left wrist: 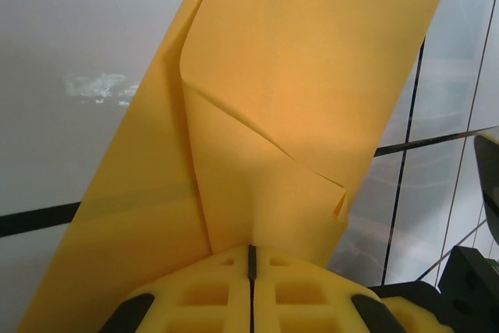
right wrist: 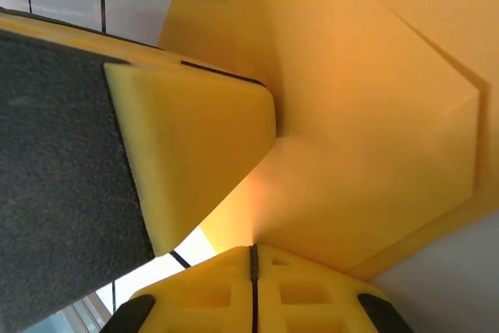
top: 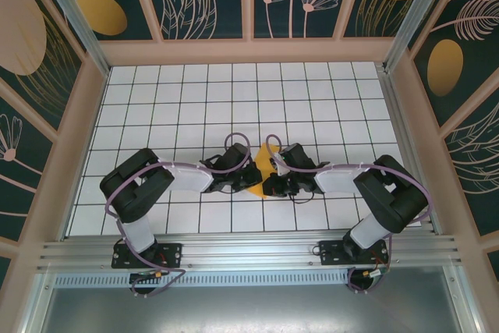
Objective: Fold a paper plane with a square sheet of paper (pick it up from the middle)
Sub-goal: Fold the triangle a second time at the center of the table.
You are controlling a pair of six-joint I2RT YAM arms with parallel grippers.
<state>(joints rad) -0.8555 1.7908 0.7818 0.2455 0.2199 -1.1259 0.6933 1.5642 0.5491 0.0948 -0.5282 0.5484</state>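
Left gripper (top: 243, 180), its yellow lattice-moulded fingers (left wrist: 230, 267) pressed together, pinches the near edge of a thin, matte orange-yellow sheet of paper (left wrist: 312, 76). The sheet is partly folded, with a sharp diagonal crease and a small dog-eared corner. It lies between the two arms on the near-middle of the white grid-tiled table (top: 195, 99). Right gripper (right wrist: 252, 259), jaws likewise closed, clamps the opposite side, where smooth layered flaps meet at a blunt angle. The paper looks feather-light, limp and easy to tear or crumple. It probably slips little against the soft-looking pads but will likely sag wherever it is unsupported. The safest holds appear to be along the doubled creases near the centre fold, not on the single-layer corners.
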